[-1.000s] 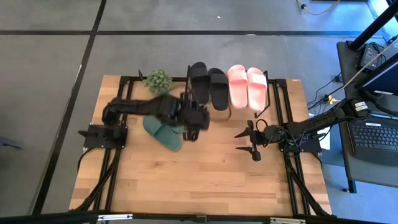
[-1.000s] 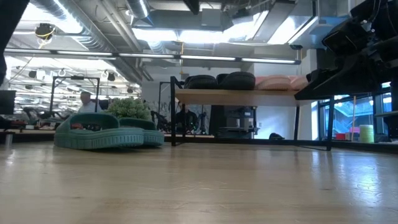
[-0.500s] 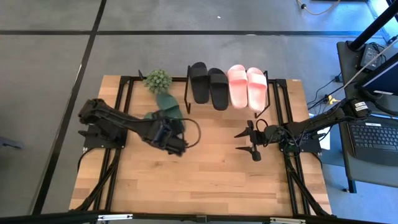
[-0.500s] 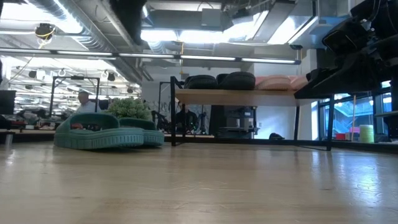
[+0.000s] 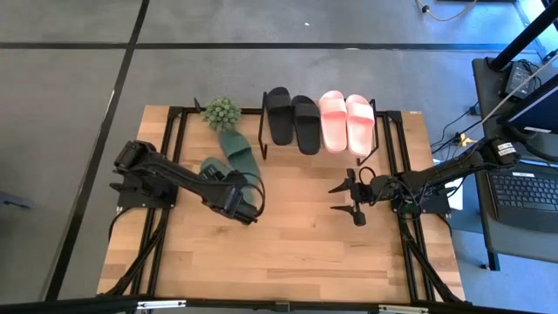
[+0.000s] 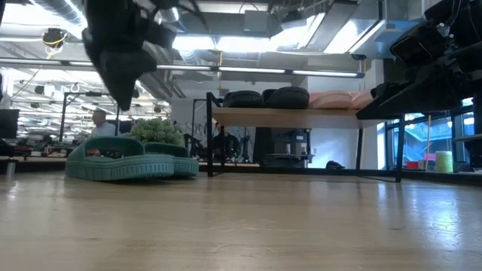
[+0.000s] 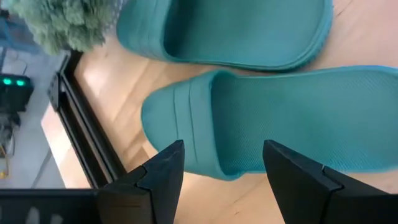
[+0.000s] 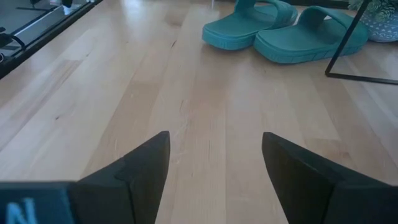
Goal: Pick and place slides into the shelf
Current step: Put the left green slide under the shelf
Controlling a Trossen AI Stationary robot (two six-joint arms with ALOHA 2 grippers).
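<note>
Two dark green slides lie side by side, soles down, on the table left of the shelf: one (image 5: 234, 142) by the plant, the other (image 5: 212, 169) nearer me. My left gripper (image 7: 221, 171) hangs open above the nearer green slide (image 7: 280, 118), a finger on either side of its strap's inner edge, touching nothing; the low view shows this gripper (image 6: 120, 75) well above the slides (image 6: 113, 162). A black pair (image 5: 292, 120) and a pink pair (image 5: 346, 120) rest on the shelf's plank top (image 6: 301, 117). My right gripper (image 5: 349, 199) waits open at the table's right.
A small potted plant (image 5: 221, 112) stands at the far edge beside the green slides. The shelf's thin black side frame (image 8: 348, 43) stands just right of them. Bare wooden tabletop (image 5: 296, 253) stretches across the near half, between both arms.
My left gripper has swung away from the shelf's left end, toward the table's near left, and come down over the nearer green slide, rolling its wrist as it went. The slides have stayed where they were.
</note>
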